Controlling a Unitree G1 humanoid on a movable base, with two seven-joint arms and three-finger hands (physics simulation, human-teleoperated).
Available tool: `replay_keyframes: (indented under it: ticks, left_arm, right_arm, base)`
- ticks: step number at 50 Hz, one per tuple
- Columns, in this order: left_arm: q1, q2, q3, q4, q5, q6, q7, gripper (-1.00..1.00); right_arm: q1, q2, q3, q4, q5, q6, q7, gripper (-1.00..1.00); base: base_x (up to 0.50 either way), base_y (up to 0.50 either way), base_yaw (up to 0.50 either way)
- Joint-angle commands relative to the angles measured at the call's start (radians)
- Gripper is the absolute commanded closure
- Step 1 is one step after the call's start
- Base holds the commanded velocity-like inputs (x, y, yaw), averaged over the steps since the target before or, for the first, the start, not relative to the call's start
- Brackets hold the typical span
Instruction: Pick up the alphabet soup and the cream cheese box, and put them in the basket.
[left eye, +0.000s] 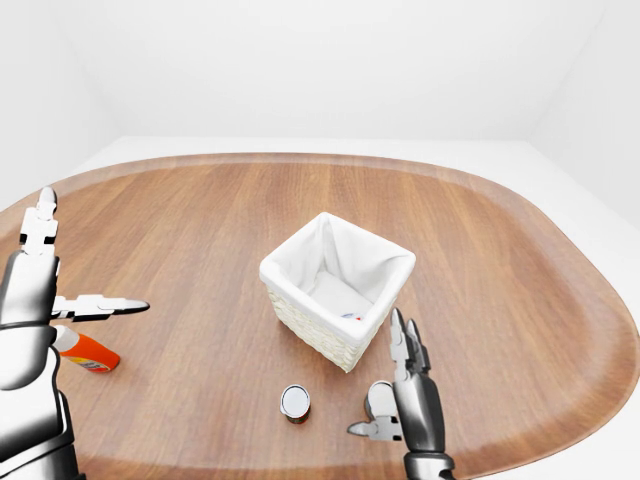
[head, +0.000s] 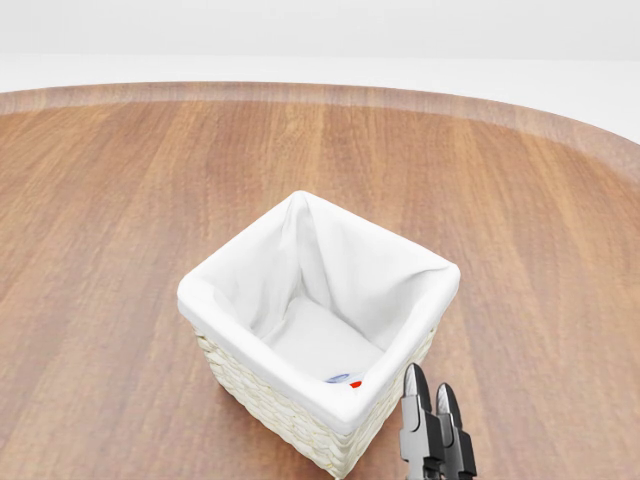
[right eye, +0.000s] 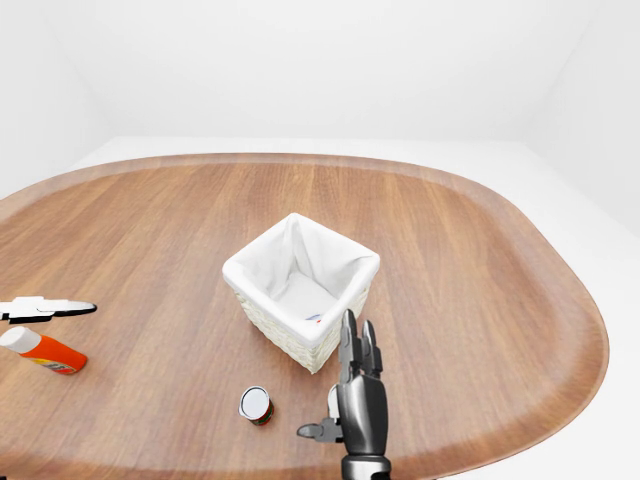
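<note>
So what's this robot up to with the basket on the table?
It is tidying groceries into the white-lined basket on the wooden table. Something with a red and blue label already lies in the basket. A small can stands on the table below it, untouched. The right robot hand is open beside the can, and the left robot hand is open above an orange bottle.
</note>
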Motion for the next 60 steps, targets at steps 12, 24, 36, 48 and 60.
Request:
replay_keyframes:
  ticks: [12, 24, 36, 48, 60]
  left_arm:
    - [-0.003, -0.007, -0.002, 0.003, -0.022, 0.0, 0.018, -1.0]
    - [-0.002, -0.008, -0.002, 0.008, -0.021, 0.0, 0.021, -1.0]
    - [-0.002, -0.007, -0.002, 0.003, -0.021, 0.0, 0.018, -1.0]
    - [-0.004, -0.006, -0.005, 0.012, -0.017, 0.0, 0.02, -1.0]
    - [-0.005, -0.005, -0.008, 0.023, -0.009, 0.0, 0.027, -1.0]
  right_arm:
    - [-0.182, 0.009, -0.065, 0.36, 0.025, 0.0, 0.0, -1.0]
    - [-0.21, 0.032, -0.11, 0.455, 0.006, 0.0, 0.0, -1.0]
    - [-0.228, 0.047, -0.135, 0.519, -0.009, 0.0, 0.0, -1.0]
    - [-0.264, 0.054, -0.168, 0.631, -0.032, 0.0, 0.0, -1.0]
    - [-0.287, 0.053, -0.201, 0.721, -0.051, 0.0, 0.0, -1.0]
  base:
    - [0.0, 0.0, 0.0]
    - [0.0, 0.0, 0.0]
    - [0.0, 0.0, 0.0]
    - [0.0, 0.0, 0.0]
    - [0.0, 0.0, 0.0]
